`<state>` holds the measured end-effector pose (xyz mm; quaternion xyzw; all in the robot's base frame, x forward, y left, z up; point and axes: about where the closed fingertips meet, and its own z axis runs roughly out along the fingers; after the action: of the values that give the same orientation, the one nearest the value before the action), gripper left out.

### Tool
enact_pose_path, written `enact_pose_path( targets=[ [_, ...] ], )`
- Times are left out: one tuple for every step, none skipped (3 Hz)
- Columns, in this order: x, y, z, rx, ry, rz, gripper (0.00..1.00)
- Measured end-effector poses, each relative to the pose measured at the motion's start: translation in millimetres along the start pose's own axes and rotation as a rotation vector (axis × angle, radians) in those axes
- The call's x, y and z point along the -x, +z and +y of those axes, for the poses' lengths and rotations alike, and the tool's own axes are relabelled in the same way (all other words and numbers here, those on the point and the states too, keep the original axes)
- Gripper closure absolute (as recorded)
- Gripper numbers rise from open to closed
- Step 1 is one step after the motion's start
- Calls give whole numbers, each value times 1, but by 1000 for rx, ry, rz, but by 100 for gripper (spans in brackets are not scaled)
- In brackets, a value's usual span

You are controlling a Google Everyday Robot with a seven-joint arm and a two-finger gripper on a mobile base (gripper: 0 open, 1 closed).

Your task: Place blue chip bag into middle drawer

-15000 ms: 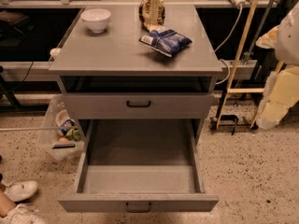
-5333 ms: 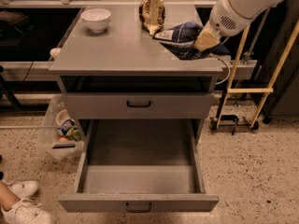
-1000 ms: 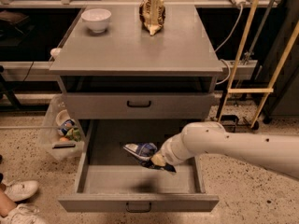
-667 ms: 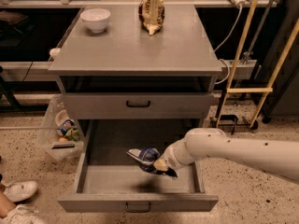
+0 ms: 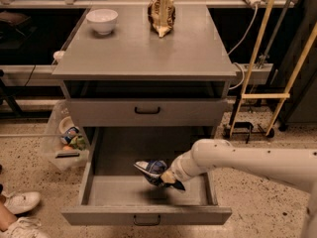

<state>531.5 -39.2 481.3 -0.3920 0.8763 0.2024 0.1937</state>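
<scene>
While the gripper (image 5: 168, 178) hangs inside the open drawer (image 5: 111, 191), just above its floor, note that its claw is clamped on the right end of the bag (image 5: 150, 168). Treat the bag as light, soft and crinkly. Its foil is likely slippery and the chips inside fragile. Hold it by 1 edge, not across the middle. Lower it near the floor before you release it.

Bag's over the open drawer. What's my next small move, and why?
Probably lower the gripper slightly before letting go: it grips the blue chip bag inside the open middle drawer, and the bag seems to hang just above the grey floor, shadow beneath it.
</scene>
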Motion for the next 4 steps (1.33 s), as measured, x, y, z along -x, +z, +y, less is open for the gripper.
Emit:
enact_pose_path(
  targets=[
    [-16, 47, -24, 17, 36, -2, 100],
    [-23, 56, -21, 32, 47, 4, 82],
    [-22, 54, -21, 31, 45, 4, 59],
    [-22, 54, -21, 31, 45, 4, 36]
  ],
)
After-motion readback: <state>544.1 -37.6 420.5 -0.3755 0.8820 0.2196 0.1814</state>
